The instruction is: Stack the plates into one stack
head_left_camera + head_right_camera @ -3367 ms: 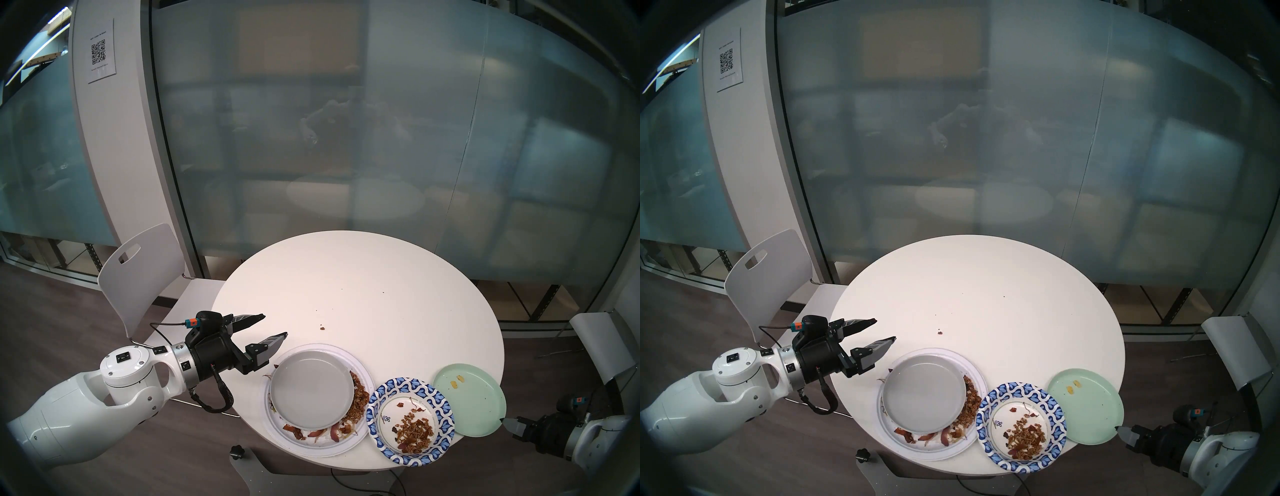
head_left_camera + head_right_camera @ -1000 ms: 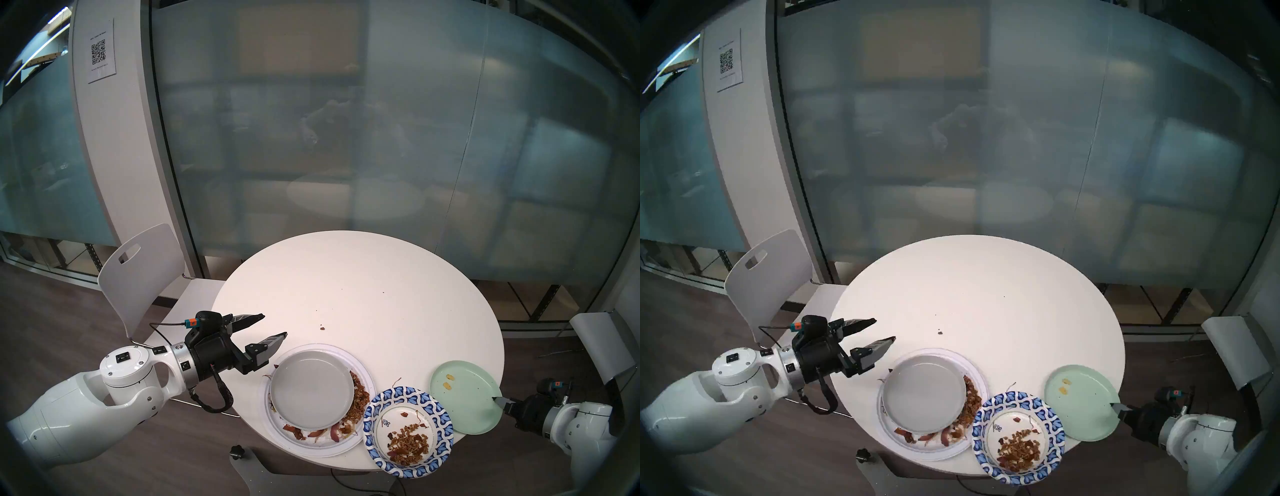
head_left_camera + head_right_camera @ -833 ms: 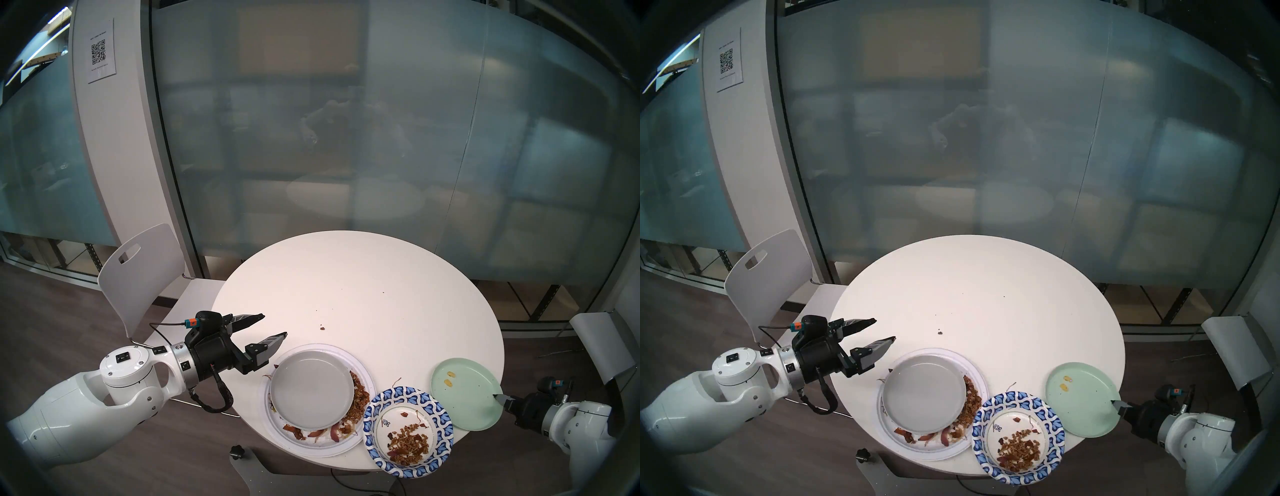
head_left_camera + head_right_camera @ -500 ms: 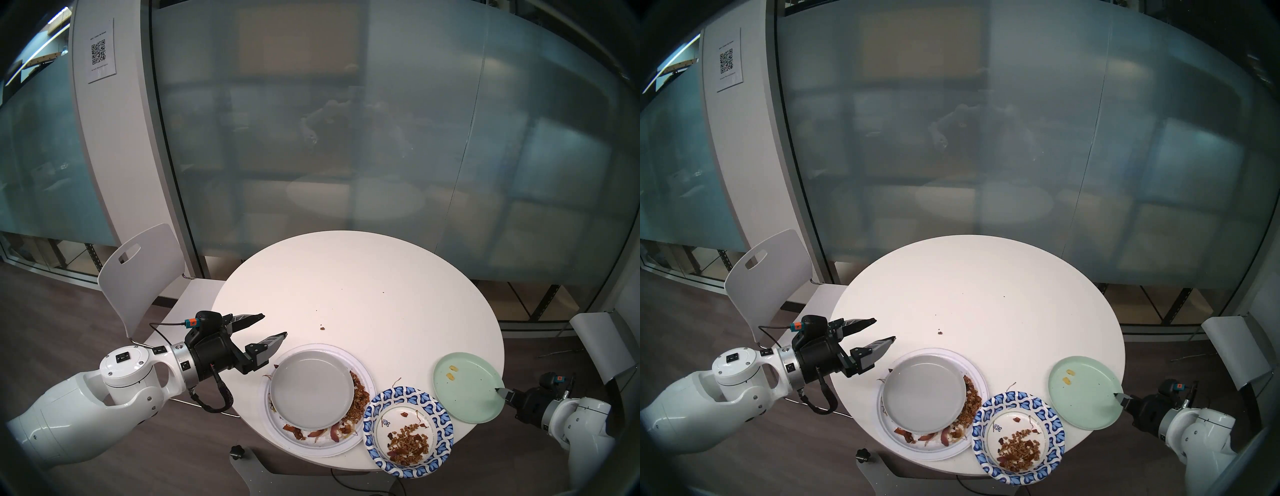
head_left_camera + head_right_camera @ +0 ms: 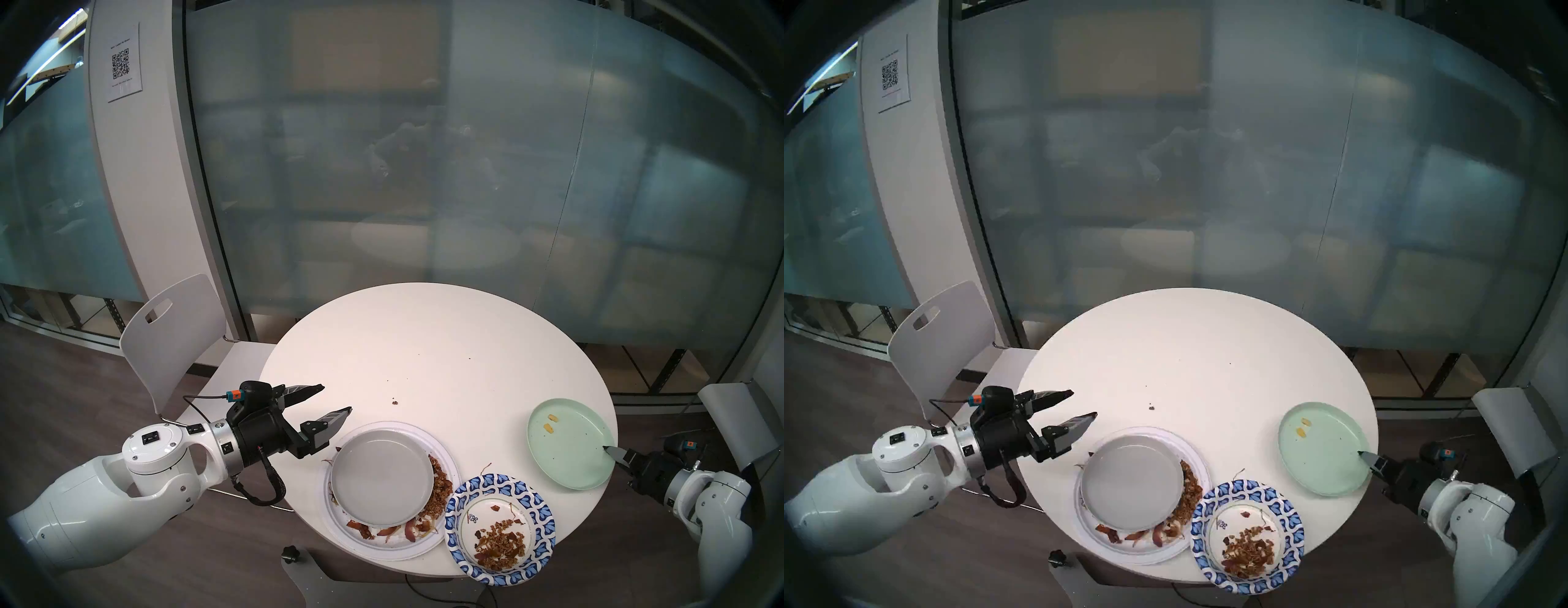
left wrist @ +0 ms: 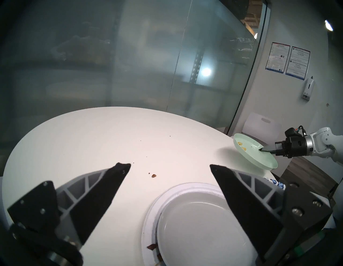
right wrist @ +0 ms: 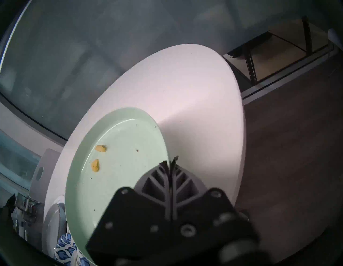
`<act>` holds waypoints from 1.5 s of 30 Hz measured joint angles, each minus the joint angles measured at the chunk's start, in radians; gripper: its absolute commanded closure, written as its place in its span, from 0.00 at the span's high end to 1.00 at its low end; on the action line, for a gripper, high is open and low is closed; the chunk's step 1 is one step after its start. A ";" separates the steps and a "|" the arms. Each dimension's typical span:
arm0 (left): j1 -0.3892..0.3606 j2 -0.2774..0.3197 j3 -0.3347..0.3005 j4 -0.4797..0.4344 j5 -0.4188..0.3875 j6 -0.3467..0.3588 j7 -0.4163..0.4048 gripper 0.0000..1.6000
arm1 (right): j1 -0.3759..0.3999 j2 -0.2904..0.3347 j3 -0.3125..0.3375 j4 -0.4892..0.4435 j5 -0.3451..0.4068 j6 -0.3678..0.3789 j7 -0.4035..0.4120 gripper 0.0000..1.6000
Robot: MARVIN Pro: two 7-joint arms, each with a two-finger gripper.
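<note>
My right gripper (image 5: 607, 448) (image 5: 1362, 453) (image 7: 170, 161) is shut on the rim of the pale-green plate (image 5: 568, 441) (image 5: 1320, 446) (image 6: 254, 154) (image 7: 115, 167), which hangs tilted above the table's right edge. A grey plate (image 5: 382, 475) (image 5: 1132, 482) (image 6: 200, 228) lies on the large white paper plate (image 5: 428, 547) (image 5: 1178, 552) with food scraps at the front. The blue-and-white patterned paper plate (image 5: 500, 528) (image 5: 1248, 535) with scraps sits to its right, overhanging the front edge. My left gripper (image 5: 337, 399) (image 5: 1084, 404) (image 6: 169, 165) hovers open, left of the grey plate.
The round white table (image 5: 445, 348) (image 5: 1199, 352) carries a few crumbs (image 5: 395, 402). A white chair (image 5: 169, 335) stands at the left and another chair (image 5: 738, 420) at the right. Frosted glass walls close the back.
My right gripper has moved the pale-green plate farther back, clear of the patterned plate. The left arm has not moved.
</note>
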 measured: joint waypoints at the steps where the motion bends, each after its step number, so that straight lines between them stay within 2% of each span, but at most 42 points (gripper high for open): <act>1: 0.000 0.000 0.000 0.000 0.000 0.000 0.000 1.00 | 0.013 0.008 -0.015 -0.004 0.001 0.006 0.004 0.00; 14: -0.002 0.001 0.003 0.000 -0.001 0.000 0.000 1.00 | 0.115 0.095 -0.175 -0.070 -0.027 0.079 0.009 0.00; 18: -0.003 0.001 0.004 0.000 -0.001 0.000 0.000 1.00 | 0.164 0.136 -0.255 -0.089 -0.045 0.104 0.005 0.00; 26: -0.004 0.001 0.005 0.000 -0.002 0.000 0.000 1.00 | 0.231 0.177 -0.378 -0.103 -0.061 0.111 -0.026 0.00; 35: -0.006 0.002 0.007 0.000 -0.003 0.000 0.000 1.00 | 0.318 0.183 -0.506 -0.112 -0.073 0.095 -0.063 0.00; 45: -0.008 0.003 0.009 0.000 -0.004 0.000 0.000 1.00 | 0.422 0.137 -0.642 -0.106 -0.110 0.094 -0.099 0.00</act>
